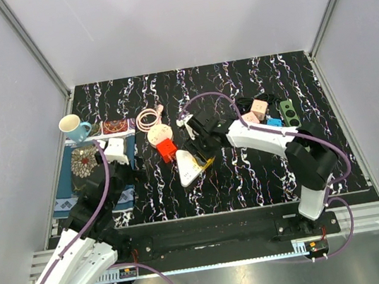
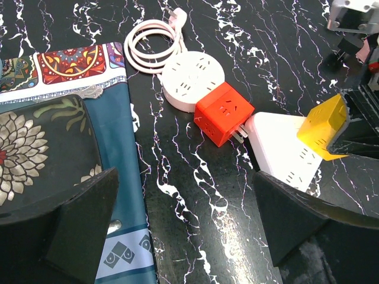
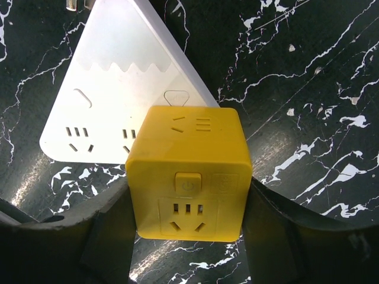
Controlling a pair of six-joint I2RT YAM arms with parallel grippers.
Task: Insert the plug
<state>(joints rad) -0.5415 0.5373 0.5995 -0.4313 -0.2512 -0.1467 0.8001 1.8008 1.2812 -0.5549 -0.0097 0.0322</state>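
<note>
While the yellow cube plug (image 3: pixel 188 171) awaits seating, the right jaws grasp it by two opposite side faces. This leaves its switch-and-socket face toward the wrist camera, and presumably its pins, which are hidden, pointing away toward the table (image 2: pixel 195 195). The cube hangs over one edge of the white triangular power strip (image 3: pixel 118 89). Whether it already touches the strip cannot be told. Gripping by the flanks keeps the fingers (image 3: pixel 278 236) clear of the mating side, so the cube can be pressed straight down.

The strip lies flat with its socket groups facing up. Two of them show uncovered just beside the cube, so the cube probably needs a small shift to line up with one.

The left jaws stand released and hold nothing. They hover high over the table beside the patterned mat (image 2: pixel 59 118), well apart from the strip, likely kept back to leave the working arm room.

A red cube (image 2: pixel 224 113) sits between the round white socket hub (image 2: pixel 192 80) and the strip's tip, with its pins showing toward the strip. The strip looks light and unanchored, so it may slide or tip under an off-centre push
</note>
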